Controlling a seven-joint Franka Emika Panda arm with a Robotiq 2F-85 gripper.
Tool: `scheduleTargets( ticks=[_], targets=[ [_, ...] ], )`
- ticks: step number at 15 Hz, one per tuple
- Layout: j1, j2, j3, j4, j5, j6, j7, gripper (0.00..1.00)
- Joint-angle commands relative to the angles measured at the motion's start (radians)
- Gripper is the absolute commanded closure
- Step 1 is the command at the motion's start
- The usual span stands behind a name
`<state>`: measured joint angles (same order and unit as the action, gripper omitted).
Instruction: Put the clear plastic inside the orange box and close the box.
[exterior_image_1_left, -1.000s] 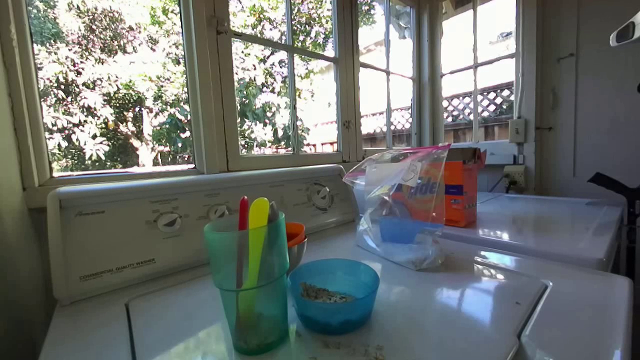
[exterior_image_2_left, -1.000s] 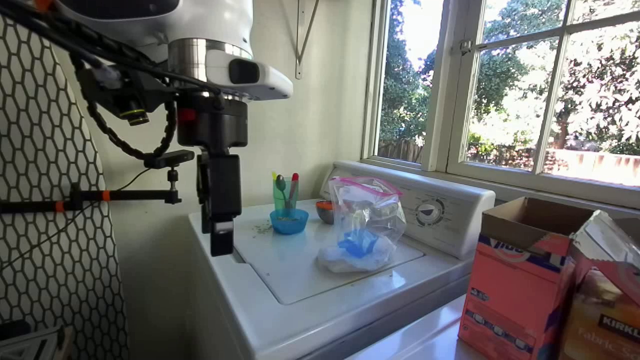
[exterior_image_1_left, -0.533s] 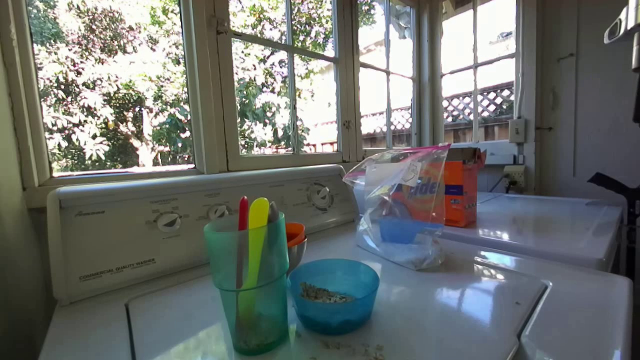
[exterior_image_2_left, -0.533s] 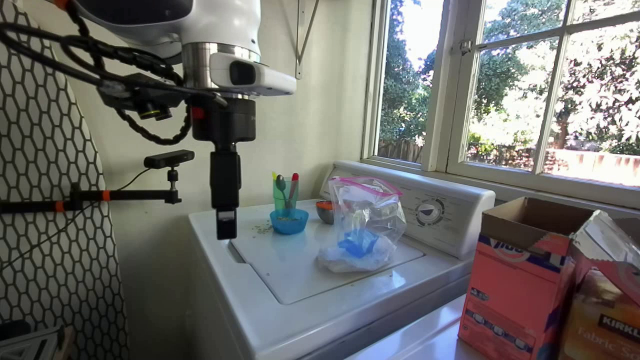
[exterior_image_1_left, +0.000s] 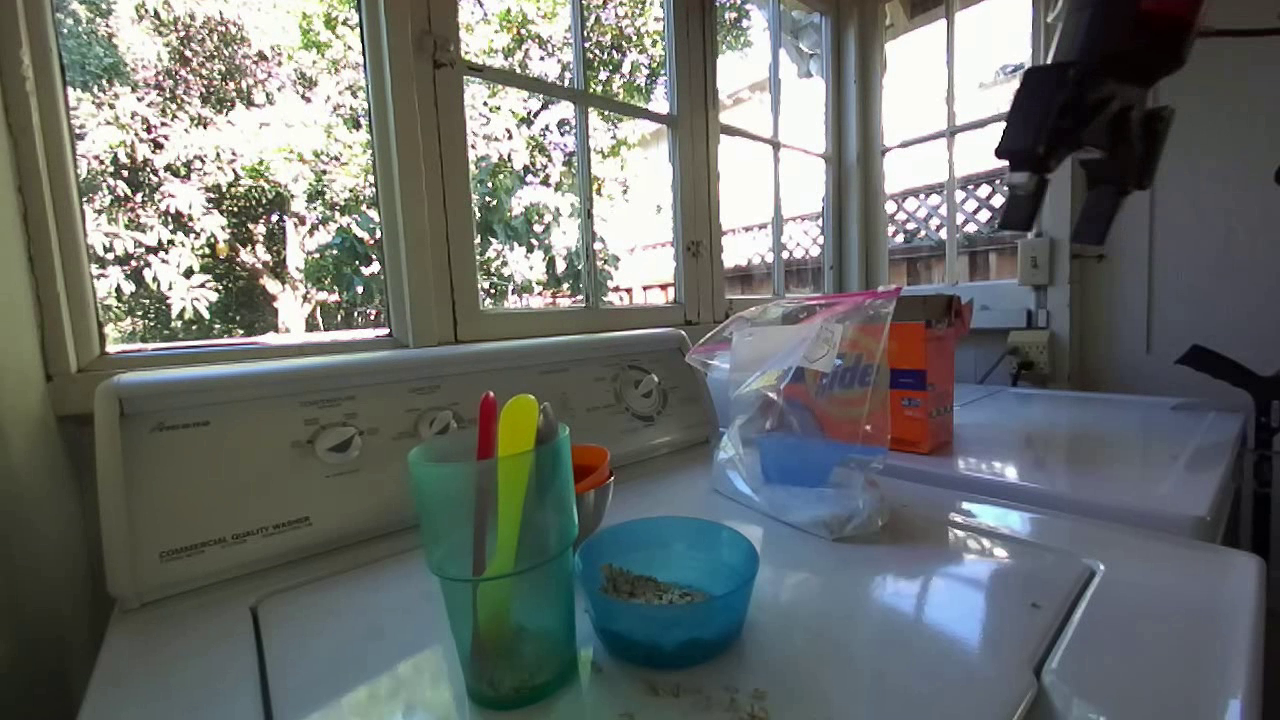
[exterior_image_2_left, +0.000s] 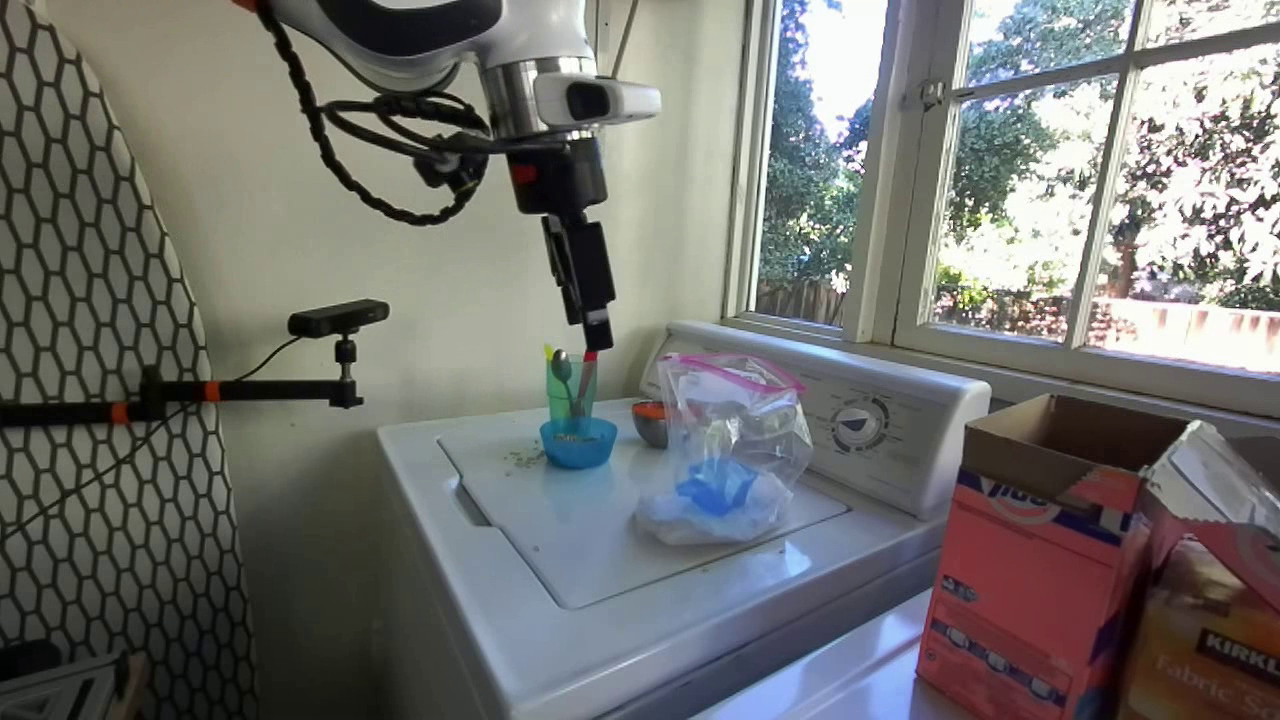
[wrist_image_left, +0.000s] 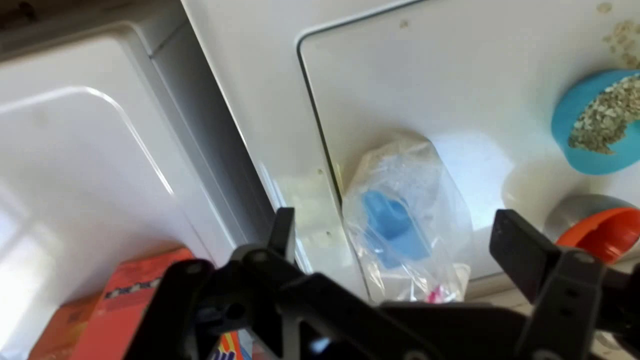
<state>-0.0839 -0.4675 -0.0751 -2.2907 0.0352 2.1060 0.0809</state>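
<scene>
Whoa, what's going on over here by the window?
A robot arm is meant to put the clear zip-top bag into the orange Tide box and close it. Right now its gripper hangs open in midair, holding nothing. The bag is upright on the washer, not yet in the box, whose top stands open.

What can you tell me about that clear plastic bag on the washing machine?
The clear plastic bag is thin-looking, glossy, wrinkled film with a pink strip along its top. It stands fairly upright on the washer lid, its bottom bulging and crumpled. Something blue shows through it. The robot's open jaws don't touch it; whether it touches the control panel is unclear.
</scene>
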Motion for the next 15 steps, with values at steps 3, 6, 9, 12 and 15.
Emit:
scheduleTargets(
  ticks=[3,6,9,12,15],
  targets=[
    [0.073,0.262,-0.017,0.262,0.149,0.011,-0.082,0.00],
    [0.070,0.401,-0.012,0.408,0.155,-0.001,-0.156,0.00],
    [0.055,0.551,-0.010,0.578,0.178,-0.050,-0.222,0.00],
    [0.043,0.643,0.008,0.672,0.154,-0.097,-0.180,0.00],
    [0.036,0.672,0.006,0.701,0.122,-0.147,-0.146,0.00]
  ],
)
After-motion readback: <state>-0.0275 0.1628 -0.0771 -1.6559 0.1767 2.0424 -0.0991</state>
